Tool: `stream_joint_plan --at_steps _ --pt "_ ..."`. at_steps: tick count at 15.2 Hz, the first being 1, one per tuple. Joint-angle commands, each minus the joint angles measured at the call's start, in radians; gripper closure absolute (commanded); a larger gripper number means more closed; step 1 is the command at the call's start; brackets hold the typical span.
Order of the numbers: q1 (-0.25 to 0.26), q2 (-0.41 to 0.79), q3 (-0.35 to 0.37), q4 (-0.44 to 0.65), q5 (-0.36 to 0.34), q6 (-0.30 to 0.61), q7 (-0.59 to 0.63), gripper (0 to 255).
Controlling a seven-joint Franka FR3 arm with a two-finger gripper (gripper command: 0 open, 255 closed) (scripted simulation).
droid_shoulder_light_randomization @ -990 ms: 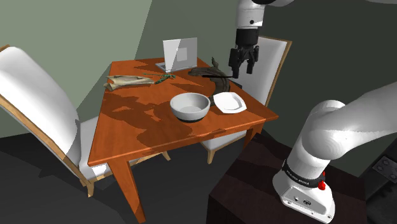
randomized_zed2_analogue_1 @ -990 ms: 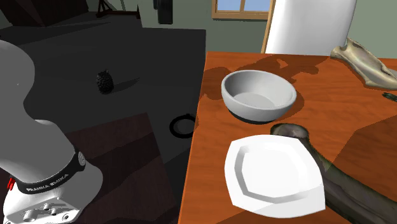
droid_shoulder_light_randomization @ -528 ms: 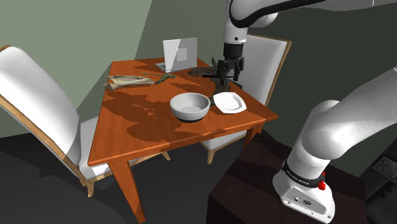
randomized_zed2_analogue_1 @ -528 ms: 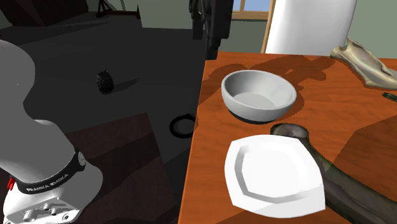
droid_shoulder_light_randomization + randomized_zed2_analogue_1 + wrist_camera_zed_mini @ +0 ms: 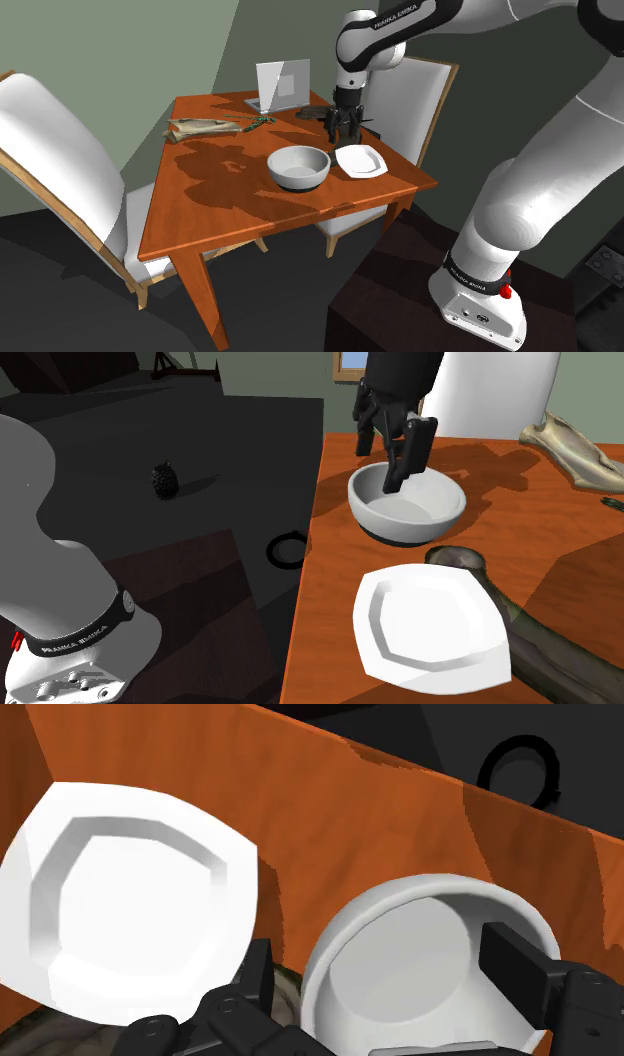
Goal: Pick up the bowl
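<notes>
Our claw [image 5: 378, 467] hangs beside the bowl [image 5: 407, 502] with its two black fingers spread wide and nothing between them but air; we judge it open and empty. The bowl is pale grey with a rounded wall and sits upright on the orange-brown worktop [image 5: 220, 200], close to the edge that faces the stand. A white squarish plate [image 5: 430, 622] lies just beside it, and a dark, long, curved thing [image 5: 540, 642] rests against the plate's far side.

From the wrist view we see one finger [image 5: 255, 969] against the narrow strip between bowl and plate, outside the rim, and the other [image 5: 515, 959] against the opposite rim, though we cannot tell whether that one would come down inside or outside the wall.

We see three ways this could go wrong. First, if the claw comes down with a fingertip on the rim rather than beside it, the push would tip the bowl or skate it across the worktop. Second, the gap on the plate side is tight, so the outer finger could catch the plate and drag it. Third, the bowl sits near the worktop's edge, with the floor and a black ring [image 5: 288, 549] below, so a sideways shove could send it over. The curved wall also looks likely to slip from a shallow pinch.
</notes>
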Motion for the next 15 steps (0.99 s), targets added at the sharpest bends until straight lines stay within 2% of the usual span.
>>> stream_joint_plan --at_steps 1,9,15 --pt "0.002 0.071 -0.013 0.028 0.018 0.054 -0.025 0" --pt "-0.007 0.363 -0.042 0.195 0.129 0.203 -0.143 0" --pt "-0.009 0.407 -0.038 0.163 0.151 0.276 -0.164 0"
